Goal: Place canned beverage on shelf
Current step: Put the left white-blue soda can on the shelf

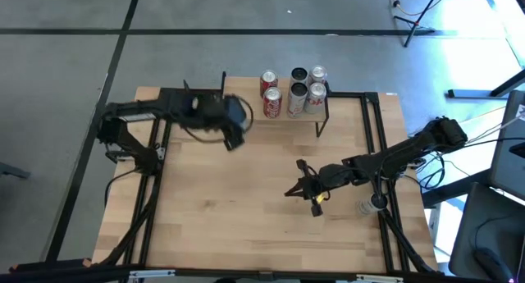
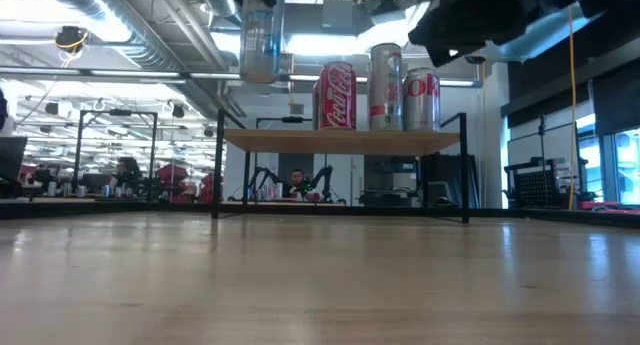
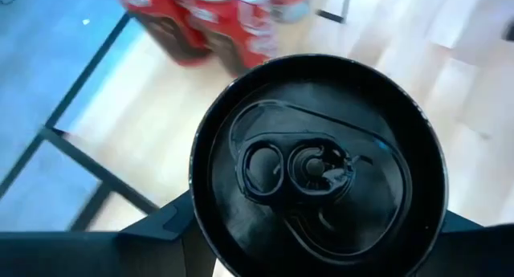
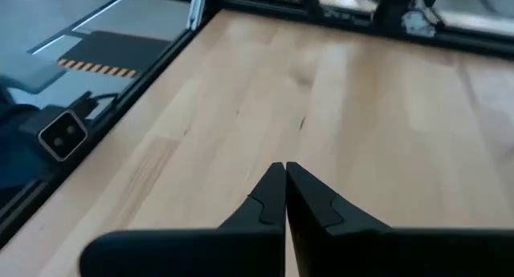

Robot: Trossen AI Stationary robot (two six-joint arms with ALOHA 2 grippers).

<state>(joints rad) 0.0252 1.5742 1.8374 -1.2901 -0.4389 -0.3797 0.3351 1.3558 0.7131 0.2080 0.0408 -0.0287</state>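
My left gripper point(image 1: 235, 129) is shut on a canned beverage with a black top point(image 3: 317, 169) and a silvery body point(image 2: 257, 35). It holds the can in the air by the left end of the shelf point(image 2: 340, 141), higher than the board. The shelf, a light-wood board on thin black legs, stands at the table's far edge. Several cans stand on it, red ones point(image 1: 271, 102) and silver ones point(image 1: 316, 96). My right gripper point(image 1: 308, 190) is shut and empty over the table's right half point(image 4: 283, 189). My left gripper pinches the can between its two fingers point(image 3: 157, 229), one on each side of the can's wall just below the rim point(image 3: 201, 221). The can's wide top hides the pads. The can is upright and lifted clear of table and shelf.
The shelf's black legs point(image 1: 321, 127) stand on the table near its far edge. A small clear object point(image 1: 373, 205) lies by the right arm. Bare wooden table point(image 1: 230, 209) spreads in front of the shelf. A person point(image 2: 296, 182) sits far behind the table.
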